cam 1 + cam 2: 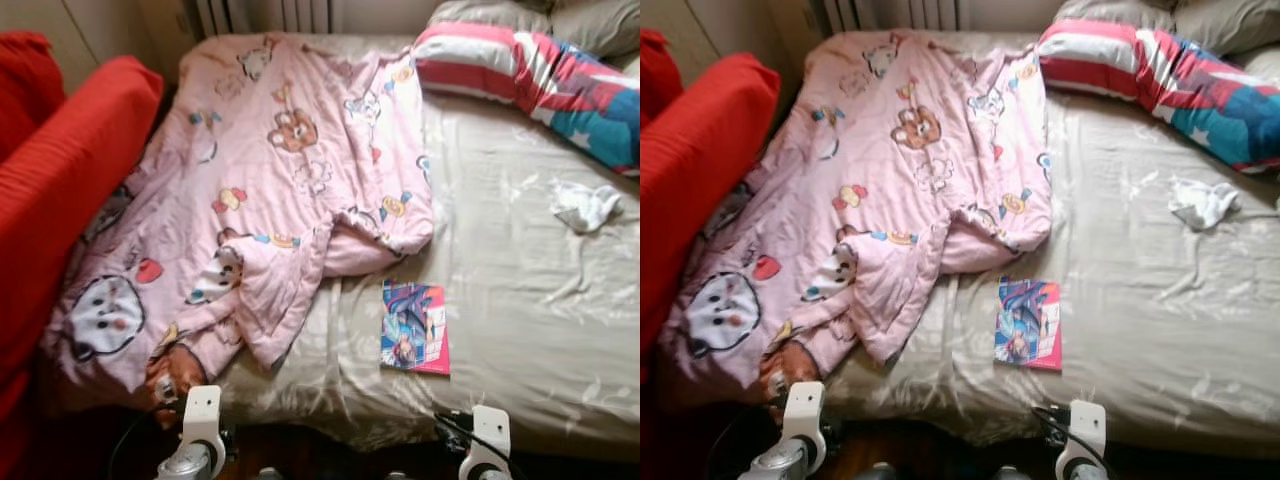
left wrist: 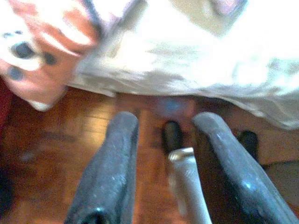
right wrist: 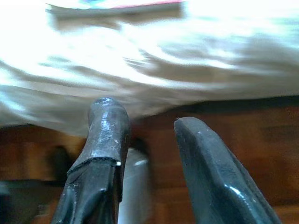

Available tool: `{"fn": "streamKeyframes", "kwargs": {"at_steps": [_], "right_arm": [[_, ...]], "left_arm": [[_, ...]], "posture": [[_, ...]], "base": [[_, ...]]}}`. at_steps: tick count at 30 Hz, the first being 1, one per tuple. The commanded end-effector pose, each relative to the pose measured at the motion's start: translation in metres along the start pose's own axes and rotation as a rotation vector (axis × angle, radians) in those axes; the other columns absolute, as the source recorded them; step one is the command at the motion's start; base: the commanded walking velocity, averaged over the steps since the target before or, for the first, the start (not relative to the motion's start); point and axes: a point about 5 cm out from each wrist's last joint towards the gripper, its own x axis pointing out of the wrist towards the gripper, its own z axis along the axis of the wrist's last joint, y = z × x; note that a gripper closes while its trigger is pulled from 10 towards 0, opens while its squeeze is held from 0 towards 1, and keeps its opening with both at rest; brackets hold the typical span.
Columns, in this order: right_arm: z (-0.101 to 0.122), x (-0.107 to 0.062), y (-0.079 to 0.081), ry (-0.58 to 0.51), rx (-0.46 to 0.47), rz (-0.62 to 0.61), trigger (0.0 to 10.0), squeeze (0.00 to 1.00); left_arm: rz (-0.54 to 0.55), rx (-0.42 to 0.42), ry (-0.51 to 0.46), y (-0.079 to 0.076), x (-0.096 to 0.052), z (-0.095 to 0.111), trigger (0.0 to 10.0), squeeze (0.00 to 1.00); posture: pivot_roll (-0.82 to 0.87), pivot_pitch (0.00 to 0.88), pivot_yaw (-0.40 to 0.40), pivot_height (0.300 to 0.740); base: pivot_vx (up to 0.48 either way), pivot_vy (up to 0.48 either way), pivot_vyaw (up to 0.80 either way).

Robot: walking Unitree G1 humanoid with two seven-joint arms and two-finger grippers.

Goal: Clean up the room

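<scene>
On beige bed (image 1: 520,300), book (image 1: 414,327), blanket (image 1: 270,190)

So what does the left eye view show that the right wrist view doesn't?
Left eye alone: the pink cartoon blanket, the striped pillow, a crumpled white cloth and the red furniture. Right wrist alone: a close view of the right gripper, its fingers apart, above the wooden floor. Both: the beige sheet and the book on it.
</scene>
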Motion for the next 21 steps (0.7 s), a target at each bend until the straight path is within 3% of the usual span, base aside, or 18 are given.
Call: {"fn": "streamKeyframes", "kwargs": {"at_steps": [1,6,8,9,21], "right_arm": [[-0.010,-0.003,-0.007,0.034,0.000,-0.020,10.0,0.00],[-0.010,-0.003,-0.007,0.032,0.001,-0.021,10.0,0.00],[0.028,0.004,-0.004,-0.109,0.042,-0.021,10.0,0.00],[0.033,0.005,-0.004,-0.126,0.052,-0.022,10.0,0.00],[0.036,0.006,-0.001,-0.125,0.041,-0.007,10.0,0.00]], "left_arm": [[-0.003,0.000,0.033,-0.001,-0.002,-0.009,10.0,0.00],[-0.002,0.000,0.034,-0.001,-0.002,-0.009,10.0,0.00],[-0.029,-0.044,-0.072,-0.009,0.003,0.016,10.0,0.00],[-0.032,-0.049,-0.084,-0.010,0.003,0.019,10.0,0.00],[-0.032,-0.057,-0.091,-0.009,0.003,0.019,10.0,0.00]], "posture": [[-0.07,0.212,0.037,0.740],[-0.07,0.212,0.037,0.740],[-0.07,0.204,0.029,0.740],[-0.07,0.204,0.029,0.740],[-0.07,0.195,0.026,0.740]], "base": [[0.277,0.000,0.00],[0.277,0.000,0.00],[0.000,0.000,0.00],[0.000,0.000,0.00],[0.000,0.000,-0.62]]}}
